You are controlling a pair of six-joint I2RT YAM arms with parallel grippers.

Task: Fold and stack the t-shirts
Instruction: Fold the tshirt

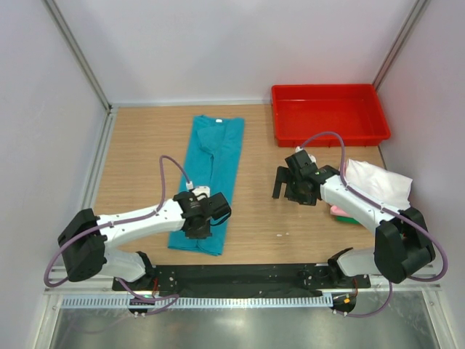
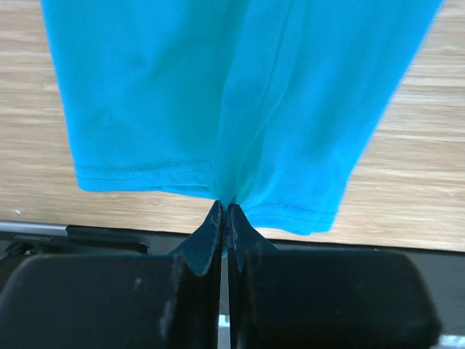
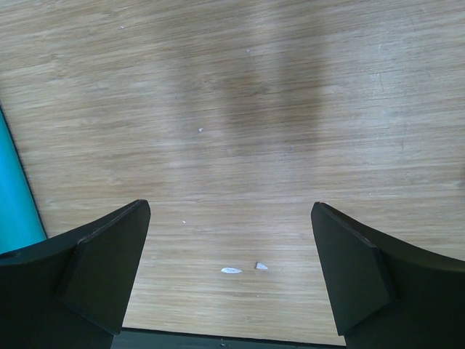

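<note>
Left wrist view shows the left gripper (image 2: 225, 209) closed tight on the near hem of the teal t-shirt (image 2: 218, 94), the cloth pinched between its jaws. This t-shirt lies as a long narrow strip on the wooden table (image 1: 138, 145), running away from the arm bases. The right gripper (image 3: 231, 211) hangs wide open above bare wood and holds nothing. To its right lies a folded white t-shirt (image 1: 378, 182), with a pink t-shirt (image 1: 336, 211) showing under it. Farthest stands the red tray (image 1: 327, 89).

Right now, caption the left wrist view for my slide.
Left gripper shut on the hem of the teal t-shirt, wooden table beneath.
</note>
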